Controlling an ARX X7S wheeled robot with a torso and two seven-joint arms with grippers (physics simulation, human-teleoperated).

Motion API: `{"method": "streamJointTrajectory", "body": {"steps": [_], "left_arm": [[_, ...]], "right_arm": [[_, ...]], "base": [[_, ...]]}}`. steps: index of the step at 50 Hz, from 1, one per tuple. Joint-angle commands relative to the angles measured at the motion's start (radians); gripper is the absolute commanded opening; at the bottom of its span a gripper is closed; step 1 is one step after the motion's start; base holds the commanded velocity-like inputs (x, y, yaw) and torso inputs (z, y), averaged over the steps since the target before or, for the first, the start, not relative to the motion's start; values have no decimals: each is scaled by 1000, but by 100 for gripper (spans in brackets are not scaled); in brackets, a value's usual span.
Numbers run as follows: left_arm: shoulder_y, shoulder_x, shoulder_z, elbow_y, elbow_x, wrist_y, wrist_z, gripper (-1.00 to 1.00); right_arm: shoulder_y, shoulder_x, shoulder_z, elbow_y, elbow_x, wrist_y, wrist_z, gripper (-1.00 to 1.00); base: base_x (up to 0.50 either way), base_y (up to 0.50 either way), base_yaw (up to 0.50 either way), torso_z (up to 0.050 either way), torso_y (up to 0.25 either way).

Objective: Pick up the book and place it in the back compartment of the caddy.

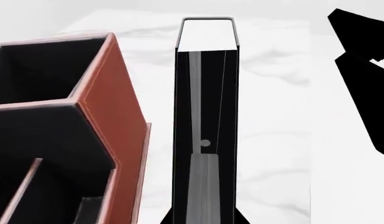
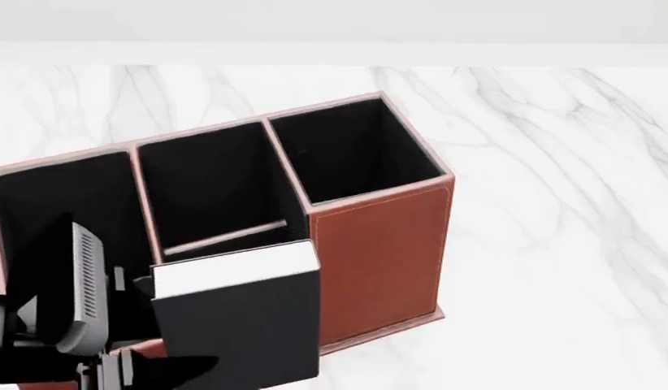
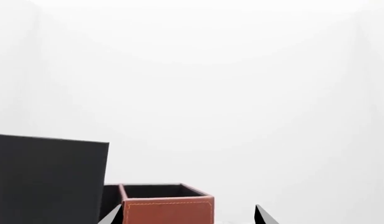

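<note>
My left gripper (image 1: 204, 220) is shut on the book (image 1: 204, 116), a black hardback with white page edges, seen edge-on between the jaws. In the head view the book (image 2: 242, 321) hangs upright, lifted in front of the reddish-brown caddy (image 2: 383, 244), with the left gripper (image 2: 128, 357) at its lower left edge. The front part of the middle compartment (image 2: 258, 240) shows as a black sliver between the thin cross divider (image 2: 226, 236) and the book's top; the rest is hidden. My right gripper (image 3: 188, 215) is open and empty, facing the caddy's end wall (image 3: 167, 207), with the book (image 3: 48, 179) beside it.
The caddy stands on a white marbled table (image 2: 551, 203). Its tall square end compartment (image 2: 356, 150) is at the right and a wide compartment (image 2: 52, 203) at the left. A black shape (image 1: 360, 70), probably part of my right arm, shows in the left wrist view.
</note>
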Motion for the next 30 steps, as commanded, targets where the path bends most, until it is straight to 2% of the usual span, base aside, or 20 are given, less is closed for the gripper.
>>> {"method": "streamJointTrajectory", "body": {"steps": [1,9,30], "left_arm": [[-40,26,-34,-68,-18,18,12,-100],[-47,41,-36,-93,0,23,-13,-100],[-130,181,-19,-473,55,120,182,-100]], "right_arm": [[4,3,-4,4,3,-2,0,100],[6,4,-9,6,4,-3,0,100],[6,8,-13,5,3,-5,5,100]], "base": [[0,0,0,0,0],[0,0,0,0,1],[0,0,0,0,1]]}}
